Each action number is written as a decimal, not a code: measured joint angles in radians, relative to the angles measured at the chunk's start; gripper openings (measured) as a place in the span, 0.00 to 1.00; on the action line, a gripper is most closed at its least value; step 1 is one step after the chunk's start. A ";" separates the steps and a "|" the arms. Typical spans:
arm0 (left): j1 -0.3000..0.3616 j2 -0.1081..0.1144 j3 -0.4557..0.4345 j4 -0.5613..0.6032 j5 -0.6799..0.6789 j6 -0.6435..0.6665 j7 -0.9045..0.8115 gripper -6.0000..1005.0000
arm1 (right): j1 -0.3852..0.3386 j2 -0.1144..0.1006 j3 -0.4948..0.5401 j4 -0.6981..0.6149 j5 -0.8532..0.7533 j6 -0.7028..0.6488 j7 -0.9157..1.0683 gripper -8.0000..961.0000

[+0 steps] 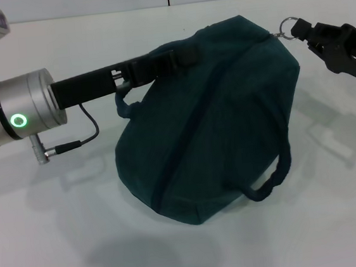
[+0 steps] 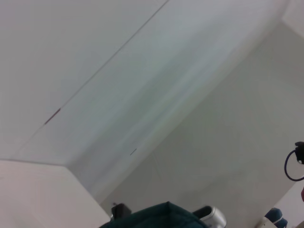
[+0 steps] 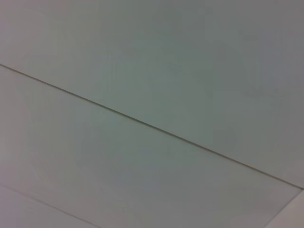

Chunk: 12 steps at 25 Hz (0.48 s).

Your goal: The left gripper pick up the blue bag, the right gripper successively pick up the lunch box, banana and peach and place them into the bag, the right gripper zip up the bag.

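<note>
Bag: blue bag (image 1: 209, 124) is held up above the white table (image 1: 61, 235), zip line closed | Left: my left gripper (image 1: 179, 58) is clamped on the strap handle at the bag's top | Right: my right gripper (image 1: 299, 29) pinches the metal ring zipper pull (image 1: 286, 25) at the bag's end beside it | Contents: not visible.

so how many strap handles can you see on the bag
2: one handle on the blue bag just under the left gripper, one strap at its lower right side hanging above the table.
</note>
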 joint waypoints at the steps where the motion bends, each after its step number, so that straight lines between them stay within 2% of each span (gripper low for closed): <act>1: 0.001 0.000 0.000 0.000 -0.006 0.002 0.004 0.09 | 0.001 0.000 -0.001 0.000 -0.001 0.003 0.000 0.01; 8: 0.001 -0.002 -0.002 -0.014 -0.011 -0.015 0.005 0.09 | 0.007 0.003 -0.009 -0.009 -0.001 -0.008 -0.026 0.01; 12: -0.008 0.001 -0.009 -0.041 -0.014 -0.036 0.004 0.10 | 0.004 0.006 0.005 -0.003 0.009 -0.010 -0.049 0.08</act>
